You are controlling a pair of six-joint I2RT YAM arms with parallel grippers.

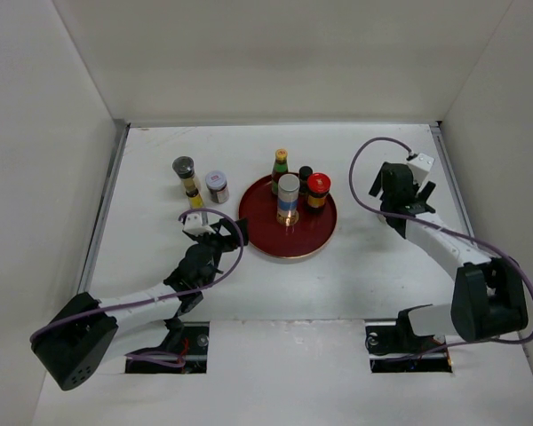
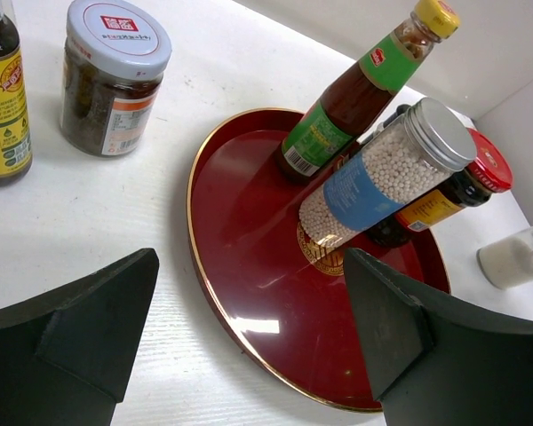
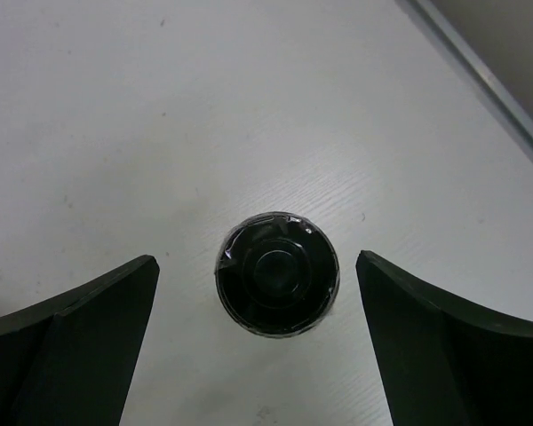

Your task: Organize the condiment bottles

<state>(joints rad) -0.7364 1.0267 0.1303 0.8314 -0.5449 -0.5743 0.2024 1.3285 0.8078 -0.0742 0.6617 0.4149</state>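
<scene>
Blocked at centre by bottles [image 1: 289,199] crowding the tray [image 1: 265,241]; open across bare worktop [image 1: 355,284], lower centre.

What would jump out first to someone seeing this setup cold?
First, the dark red tray at the table's centre, with four bottles standing on it, the silver-capped jar of white beads nearest the arms. Next, the right gripper, open and poised straight above a black-capped bottle that stands alone on the table, right of the tray.
</scene>
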